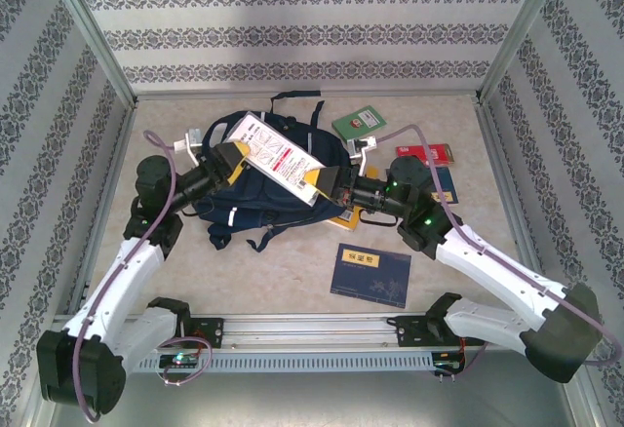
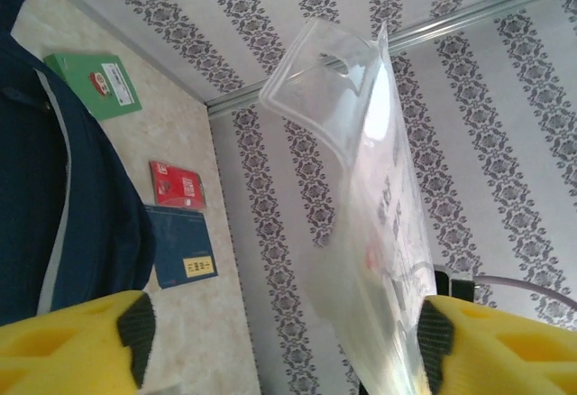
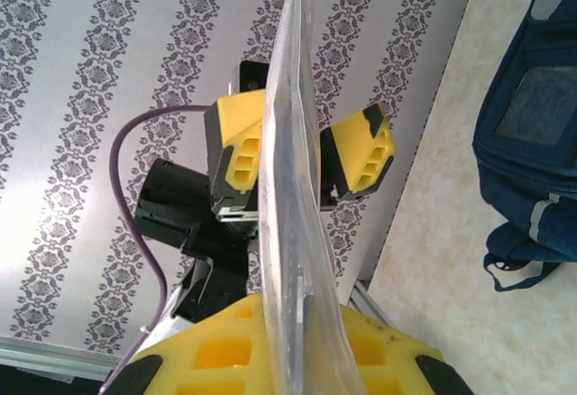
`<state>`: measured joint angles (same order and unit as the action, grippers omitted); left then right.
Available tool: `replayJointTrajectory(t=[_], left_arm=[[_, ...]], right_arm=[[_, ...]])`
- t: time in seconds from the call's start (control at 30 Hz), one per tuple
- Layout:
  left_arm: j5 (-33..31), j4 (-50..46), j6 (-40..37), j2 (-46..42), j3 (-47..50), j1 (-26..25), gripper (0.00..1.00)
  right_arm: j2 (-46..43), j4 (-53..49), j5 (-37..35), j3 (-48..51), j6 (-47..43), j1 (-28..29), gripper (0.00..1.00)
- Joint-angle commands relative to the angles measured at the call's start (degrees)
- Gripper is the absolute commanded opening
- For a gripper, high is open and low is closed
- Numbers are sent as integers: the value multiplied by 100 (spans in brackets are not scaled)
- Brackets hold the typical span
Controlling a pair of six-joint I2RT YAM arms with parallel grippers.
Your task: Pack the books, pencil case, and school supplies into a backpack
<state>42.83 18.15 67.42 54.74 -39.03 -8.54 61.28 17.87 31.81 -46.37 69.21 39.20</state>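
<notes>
Packet [image 1: 281, 159], flat glossy plastic, pinched by right hand [image 1: 331, 187] over fabric backpack [image 1: 259, 207].

Table top [image 1: 292, 271]: beige, marbled surface, matte finish.
Back wall [image 1: 312, 32]: pale wallpaper with horizontal bands of dark floral pattern.
Left wall [image 1: 44, 144]: same banded wallpaper.
Right wall [image 1: 580, 144]: same banded wallpaper.
Corner posts [image 1: 95, 37]: bare metal profile, one at each rear corner.
Front rail [image 1: 312, 329]: silver metal extrusion, runs along the near table edge.

glossy see-through plastic on white packet [image 1: 281, 160]; matt navy cloth on backpack [image 1: 265, 205]; smooth marbled table [image 1: 283, 276].
</notes>
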Motion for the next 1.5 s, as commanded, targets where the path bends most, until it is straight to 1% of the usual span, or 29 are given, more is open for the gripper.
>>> replayJointTrajectory(t=[0.0,0.2,0.27,0.4,0.5,0.53,0.6,0.7,0.77,0.87,1.0,1.2,1.3,1.4,1.47], left_arm=[[-234,907,281,83,-9,-179,70],[-462,1062,254,152,-110,-486,52],[-549,1087,280,167,-101,-538,48],[-773,1274,474,175,-4,-656,36],[-984,1286,572,189,68,-806,26],[-1065,1290,608,187,112,-858,22],[-1197,1293,658,194,181,-930,17],[-1354,1301,675,184,250,-1031,16],[-1445,1324,695,178,294,-1095,15],[-1518,1284,660,164,310,-1143,15],[-1617,1255,662,110,402,-1176,14],[-1747,1173,610,-19,493,-1199,13],[-1769,1129,569,-45,503,-1211,13],[-1796,1112,528,-43,493,-1238,12],[-1800,1055,481,-49,480,-1249,13]], right_arm=[[59,657,264,39,277,-13,0],[32,621,202,211,260,-17,0],[38,614,211,255,236,-15,1],[18,514,97,338,120,-17,6],[1,504,-120,413,110,4,19],[7,531,-218,433,110,30,26],[37,579,-383,436,95,112,36],[118,988,-571,470,134,273,50],[214,1282,-686,471,162,395,52],[312,1581,-887,462,187,535,52],[347,1723,-1206,519,181,604,47],[296,1713,-1806,716,228,611,35],[382,1758,-1855,701,299,606,32],[472,1799,-1864,640,304,606,26],[490,1783,-1923,641,288,611,19]])
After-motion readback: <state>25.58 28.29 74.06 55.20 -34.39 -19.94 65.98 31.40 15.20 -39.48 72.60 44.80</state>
